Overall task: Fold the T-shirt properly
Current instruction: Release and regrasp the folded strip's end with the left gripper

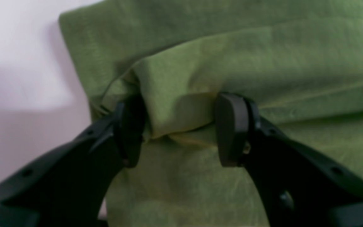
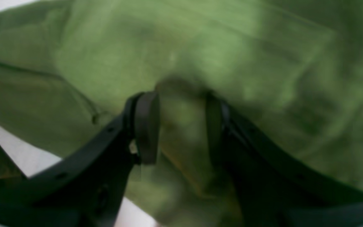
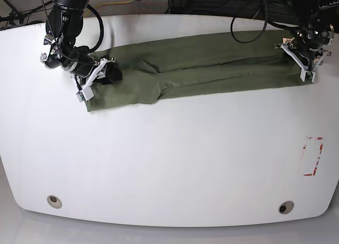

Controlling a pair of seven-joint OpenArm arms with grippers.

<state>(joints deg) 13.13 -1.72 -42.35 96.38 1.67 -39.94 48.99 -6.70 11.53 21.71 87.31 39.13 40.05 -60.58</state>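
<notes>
Base view looks straight down from high above the desk (image 3: 169, 164), far off, taking in the whole shirt (image 3: 201, 69). Each wrist view sits just behind its own fingers (image 1: 232, 129), very close to the shirt; all three share it.

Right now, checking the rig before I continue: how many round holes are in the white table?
2. One hole sits near the table's front edge on the base view's left; the other hole near the front edge on its right. The T-shirt may hide more.

No readable text, label or number anywhere, only a red-edged rectangular marking (image 3: 313, 156) on the white table (image 3: 169, 164)
</notes>
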